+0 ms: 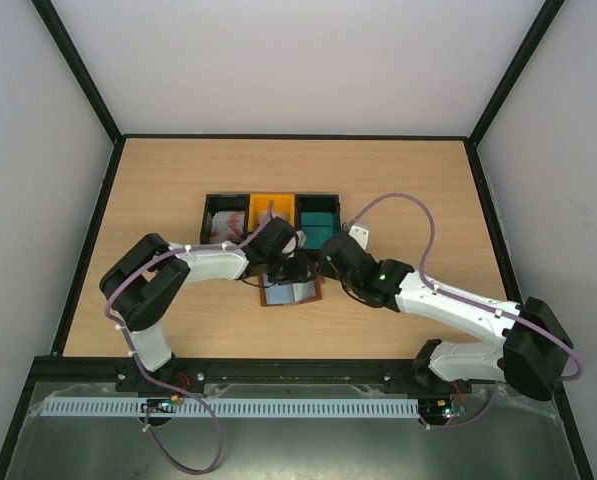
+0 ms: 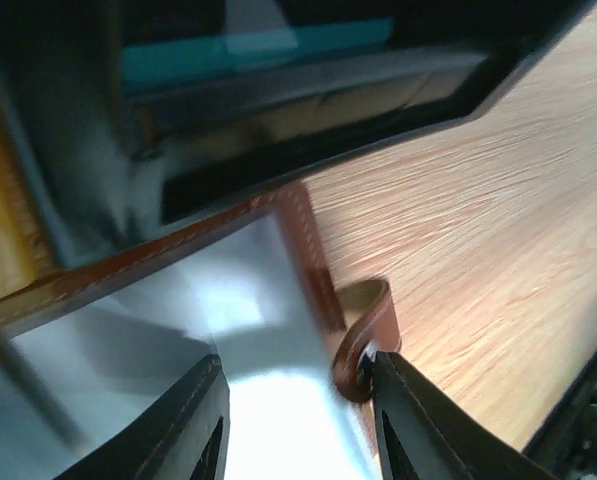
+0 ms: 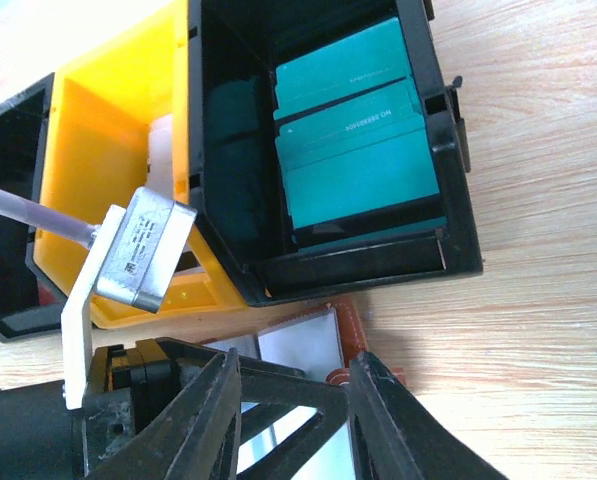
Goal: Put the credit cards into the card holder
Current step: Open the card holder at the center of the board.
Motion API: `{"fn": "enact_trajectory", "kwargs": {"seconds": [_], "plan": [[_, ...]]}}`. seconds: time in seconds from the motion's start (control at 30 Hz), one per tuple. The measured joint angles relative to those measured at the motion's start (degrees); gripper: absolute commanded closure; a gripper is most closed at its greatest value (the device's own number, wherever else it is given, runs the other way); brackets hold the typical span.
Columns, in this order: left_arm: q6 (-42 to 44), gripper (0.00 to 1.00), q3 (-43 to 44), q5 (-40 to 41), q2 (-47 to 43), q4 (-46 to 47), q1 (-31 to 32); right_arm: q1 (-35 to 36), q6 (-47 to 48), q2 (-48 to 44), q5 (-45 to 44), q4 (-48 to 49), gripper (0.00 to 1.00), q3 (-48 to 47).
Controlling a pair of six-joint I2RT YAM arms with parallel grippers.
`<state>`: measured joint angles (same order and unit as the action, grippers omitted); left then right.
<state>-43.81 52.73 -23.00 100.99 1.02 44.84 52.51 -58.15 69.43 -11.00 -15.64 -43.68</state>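
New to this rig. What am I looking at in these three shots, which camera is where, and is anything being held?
Two robot arms are bolted at the near edge of a wooden table. The wide shot comes from a fixed camera above and behind them; the other two come from cameras on each wrist. On the table sits a row of bins: black, yellow, and one with teal cards. In front lies an open brown card holder with clear plastic sleeves in it. The left gripper sits low over the holder and the right gripper higher up, jaws partly apart. Whether either grips anything, I cannot tell.
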Motion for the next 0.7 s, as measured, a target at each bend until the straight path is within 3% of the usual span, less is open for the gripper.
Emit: {"fn": "enact_trajectory", "kwargs": {"seconds": [0.23, 0.43, 0.7], "plan": [[1.4, 0.66, -0.1, 0.5, 0.7, -3.2, 0.0, 0.0, 0.2, -0.2, 2.0, 0.4, 0.71, 2.8], [1.5, 0.67, -0.9, 0.4, 0.8, -3.1, 0.0, 0.0, 2.4, -0.2, 7.3, 2.3, 0.84, 5.1], [1.4, 0.68, -1.0, 0.1, 0.8, -3.1, 0.0, 0.0, 7.8, 3.5, 17.9, 6.2, 0.90, 6.7]]}}
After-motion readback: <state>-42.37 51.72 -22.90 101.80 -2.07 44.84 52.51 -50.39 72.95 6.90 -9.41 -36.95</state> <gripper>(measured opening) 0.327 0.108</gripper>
